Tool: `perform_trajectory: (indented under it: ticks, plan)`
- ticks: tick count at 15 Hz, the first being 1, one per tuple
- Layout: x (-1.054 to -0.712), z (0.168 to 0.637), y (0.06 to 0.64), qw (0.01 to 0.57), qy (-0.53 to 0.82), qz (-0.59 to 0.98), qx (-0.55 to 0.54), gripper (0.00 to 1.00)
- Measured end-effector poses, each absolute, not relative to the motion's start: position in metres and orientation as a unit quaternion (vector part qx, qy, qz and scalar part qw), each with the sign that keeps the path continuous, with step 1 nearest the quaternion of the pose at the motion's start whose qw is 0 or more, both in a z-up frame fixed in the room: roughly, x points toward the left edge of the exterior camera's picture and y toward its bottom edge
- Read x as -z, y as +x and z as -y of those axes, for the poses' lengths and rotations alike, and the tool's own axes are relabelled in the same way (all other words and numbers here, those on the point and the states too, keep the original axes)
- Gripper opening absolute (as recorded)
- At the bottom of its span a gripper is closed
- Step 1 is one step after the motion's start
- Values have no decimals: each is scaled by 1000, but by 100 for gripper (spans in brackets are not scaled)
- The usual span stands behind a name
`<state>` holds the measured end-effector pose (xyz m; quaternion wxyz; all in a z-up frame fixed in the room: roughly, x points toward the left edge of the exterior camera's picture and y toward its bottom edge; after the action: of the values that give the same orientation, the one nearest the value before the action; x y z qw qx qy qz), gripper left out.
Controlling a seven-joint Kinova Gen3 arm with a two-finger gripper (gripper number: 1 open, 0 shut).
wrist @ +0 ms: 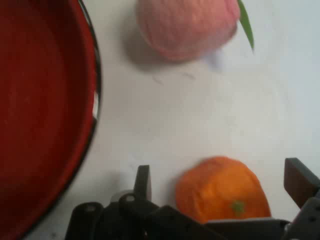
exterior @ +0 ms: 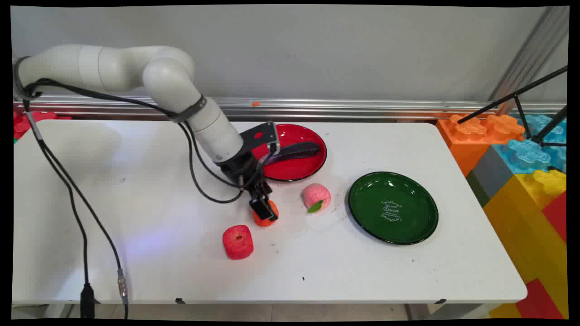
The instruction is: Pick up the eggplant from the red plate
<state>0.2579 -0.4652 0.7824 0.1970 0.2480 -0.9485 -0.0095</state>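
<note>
I've got the gripper (exterior: 263, 209) low over the table (exterior: 158, 253) now, right at the orange toy fruit (exterior: 267, 217), and in the hand view that fruit (wrist: 222, 190) sits between the two fingers (wrist: 142, 182), which are spread wide with a gap showing on each side, so nothing is pinched. As I judge it, a clean hold here wants the fruit centred between the pads, since it looks a touch nearer the right finger, and a soft squeeze, because it looks spongy. The arm reaches in from the upper left, forearm sloping down and the wrist bent so the hand points steeply at the tabletop. Just beside me is the red plate (exterior: 312, 170) with a dark purple piece (exterior: 294, 151) lying in it; the pink peach (exterior: 316, 195) is near, the red apple (exterior: 237, 242) too, and the green plate (exterior: 421, 231) well apart.
</note>
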Motion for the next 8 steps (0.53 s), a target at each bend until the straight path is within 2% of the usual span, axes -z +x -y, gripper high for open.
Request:
perform_trajectory:
  ticks: [8]
  plan:
    - [-842,517,274,182,257,948,-56,100]
